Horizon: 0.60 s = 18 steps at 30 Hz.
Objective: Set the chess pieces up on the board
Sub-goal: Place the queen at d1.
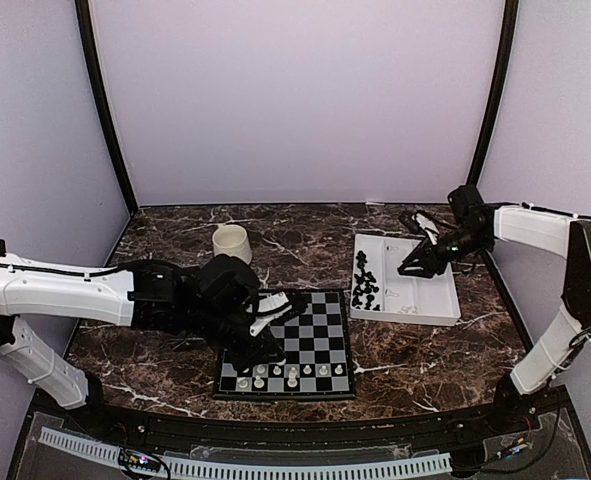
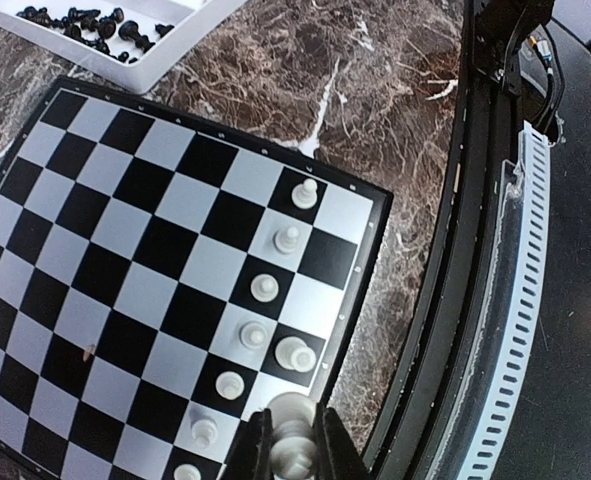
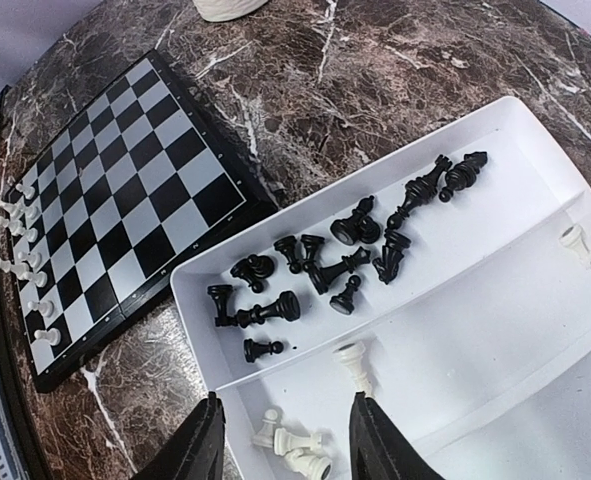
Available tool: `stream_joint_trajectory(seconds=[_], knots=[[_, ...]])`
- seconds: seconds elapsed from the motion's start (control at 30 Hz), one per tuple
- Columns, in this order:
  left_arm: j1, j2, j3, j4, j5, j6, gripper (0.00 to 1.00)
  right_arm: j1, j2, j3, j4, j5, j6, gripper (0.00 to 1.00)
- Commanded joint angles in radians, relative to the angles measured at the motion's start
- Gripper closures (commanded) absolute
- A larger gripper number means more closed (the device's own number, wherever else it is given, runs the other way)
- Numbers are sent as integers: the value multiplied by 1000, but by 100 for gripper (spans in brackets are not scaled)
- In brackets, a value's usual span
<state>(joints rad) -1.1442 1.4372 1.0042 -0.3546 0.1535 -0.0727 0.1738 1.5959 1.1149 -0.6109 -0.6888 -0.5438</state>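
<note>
The board (image 1: 315,330) lies at the table's front centre, with a row of white pawns (image 2: 264,288) along its near side and a larger white piece (image 2: 295,353) on the edge row behind them. My left gripper (image 2: 293,455) is shut on a white chess piece (image 2: 293,425) and holds it well above the board's near edge, next to that larger piece. My right gripper (image 3: 285,450) is open and hovers over the white tray (image 3: 535,330), above three loose white pieces (image 3: 297,447). Several black pieces (image 3: 335,250) lie in the tray's other compartment.
A cream cup (image 1: 232,242) stands behind the board on the left. The tray (image 1: 445,300) sits right of the board, and more white pieces (image 3: 353,362) lie in it. A black rail (image 2: 475,300) runs along the table's front edge.
</note>
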Motion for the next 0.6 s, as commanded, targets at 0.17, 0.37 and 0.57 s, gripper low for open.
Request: stream_joint_trajectory(seconds=[0.17, 0.37, 0.57], knots=[[-78, 15, -44, -15, -133, -86, 95, -13, -44, -10, 74, 13, -1, 56], [-84, 79, -33, -16, -142, -96, 94, -13, -18, -3, 61, 4, -15, 56], [-87, 125, -29, -27, -142, -104, 94, -13, -24, -8, 59, 2, -21, 56]])
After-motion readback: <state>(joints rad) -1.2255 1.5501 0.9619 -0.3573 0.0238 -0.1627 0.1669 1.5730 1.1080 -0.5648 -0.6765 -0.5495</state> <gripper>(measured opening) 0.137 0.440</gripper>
